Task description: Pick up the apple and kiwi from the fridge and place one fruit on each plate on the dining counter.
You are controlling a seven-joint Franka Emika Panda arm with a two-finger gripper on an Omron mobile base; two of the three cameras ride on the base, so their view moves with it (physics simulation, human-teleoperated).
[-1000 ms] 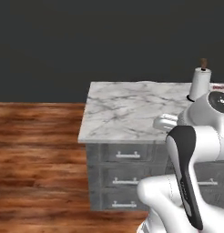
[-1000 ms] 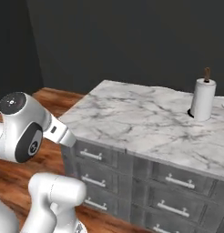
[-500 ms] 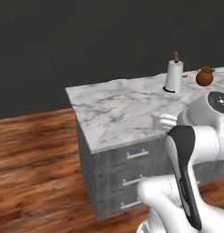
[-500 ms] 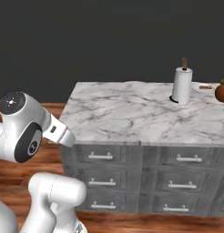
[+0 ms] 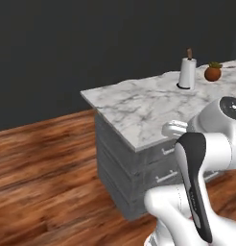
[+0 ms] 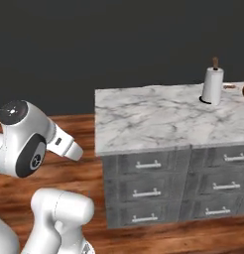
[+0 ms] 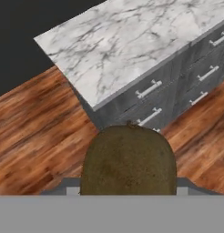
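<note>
The dining counter (image 6: 149,119) is taken as landmark. A paper towel roll (image 6: 213,85) is set upright on its top, toward the far edge. A potted plant (image 5: 212,72) is placed just beside the roll. Drawers (image 6: 149,191) are stacked beneath the top. The kiwi (image 7: 128,160) is seen before the counter's corner, above the wooden floor (image 5: 43,163).

I'm in a kitchen; marble-topped drawer island (image 6: 144,124), paper towel roll (image 5: 187,73) upright, wood plank floor (image 5: 48,163).
</note>
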